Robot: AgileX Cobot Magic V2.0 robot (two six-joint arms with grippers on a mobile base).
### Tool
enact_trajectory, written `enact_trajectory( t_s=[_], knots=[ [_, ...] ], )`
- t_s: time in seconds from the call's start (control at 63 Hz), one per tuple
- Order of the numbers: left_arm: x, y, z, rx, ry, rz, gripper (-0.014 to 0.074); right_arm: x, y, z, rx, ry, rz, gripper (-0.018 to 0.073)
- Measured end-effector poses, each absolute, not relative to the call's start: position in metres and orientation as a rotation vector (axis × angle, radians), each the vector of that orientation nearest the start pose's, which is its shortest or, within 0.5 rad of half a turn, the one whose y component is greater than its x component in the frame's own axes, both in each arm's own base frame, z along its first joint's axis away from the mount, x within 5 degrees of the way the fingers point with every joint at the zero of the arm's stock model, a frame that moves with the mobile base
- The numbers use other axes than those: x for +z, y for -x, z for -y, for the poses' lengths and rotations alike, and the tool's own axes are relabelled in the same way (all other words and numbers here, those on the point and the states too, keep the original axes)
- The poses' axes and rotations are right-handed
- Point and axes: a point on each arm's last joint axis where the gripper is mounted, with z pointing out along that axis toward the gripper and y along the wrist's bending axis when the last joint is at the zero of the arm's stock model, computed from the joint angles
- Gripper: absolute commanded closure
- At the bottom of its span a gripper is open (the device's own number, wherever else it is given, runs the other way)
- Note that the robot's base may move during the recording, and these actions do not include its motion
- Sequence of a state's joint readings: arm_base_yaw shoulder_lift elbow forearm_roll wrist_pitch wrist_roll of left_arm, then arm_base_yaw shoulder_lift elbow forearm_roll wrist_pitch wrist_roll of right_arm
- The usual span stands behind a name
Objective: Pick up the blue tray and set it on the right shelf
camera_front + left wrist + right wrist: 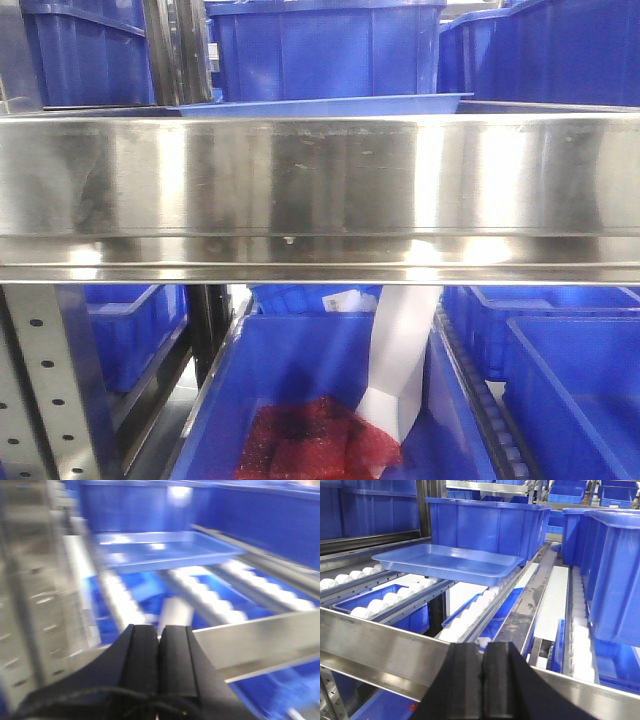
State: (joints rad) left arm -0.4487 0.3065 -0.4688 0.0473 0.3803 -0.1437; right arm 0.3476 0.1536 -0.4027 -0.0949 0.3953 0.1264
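A shallow blue tray [447, 564] sits flat on the white roller tracks [470, 617] of a stainless-steel shelf [320, 190], resting apart from both arms of the two-armed robot. In the right wrist view the tray lies at about 11 o'clock from the right gripper [484, 685], whose black jaws are pressed together with nothing between them; the gripper hangs just short of the shelf's front lip, well apart from the tray. Directly behind the tray, at 12 o'clock, stands a deep dark-blue bin [485, 522], and a second bin [612, 570] fills the lane at 2 o'clock. The left wrist view, blurred, shows the same tray [160, 550] at 12 o'clock beyond the left gripper [160, 665], its jaws likewise clenched on nothing, with a grey perforated upright [35, 595] at 9 o'clock. From the front camera, only the tray's thin front rim [320, 104] shows above the broad reflective lip of the shelf. Below that lip, at 6 o'clock, an open blue bin [300, 400] holds a red mesh bundle [320, 440] and a white paper bag [400, 370] leaning upright against its right wall.
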Motion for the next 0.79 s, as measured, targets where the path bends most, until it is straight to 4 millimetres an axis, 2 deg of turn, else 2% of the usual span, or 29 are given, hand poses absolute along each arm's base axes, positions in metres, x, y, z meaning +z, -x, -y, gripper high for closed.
enact_trajectory(
  t_s=[0.063,0.222,0.381,0.492,0.793],
  knots=[
    [0.303,-0.061,0.024,-0.354,-0.237,-1.678,0.0645,0.303,-0.045,-0.013,0.266,0.225,-1.619,0.0508],
    [0.252,-0.054,0.012,-0.224,-0.121,-1.589,0.0645,0.303,-0.045,-0.013,0.265,0.225,-1.618,0.0508],
    [0.207,-0.056,0.006,-0.152,-0.027,-1.559,0.0645,0.303,-0.045,-0.013,0.265,0.225,-1.618,0.0508],
    [0.199,-0.057,0.005,-0.146,0.013,-1.556,0.0645,0.303,-0.045,-0.013,0.266,0.224,-1.615,0.0508],
    [0.198,-0.056,0.005,-0.125,0.0,-1.569,0.0645,0.303,-0.045,-0.013,0.266,0.224,-1.613,0.0508]
  ],
)
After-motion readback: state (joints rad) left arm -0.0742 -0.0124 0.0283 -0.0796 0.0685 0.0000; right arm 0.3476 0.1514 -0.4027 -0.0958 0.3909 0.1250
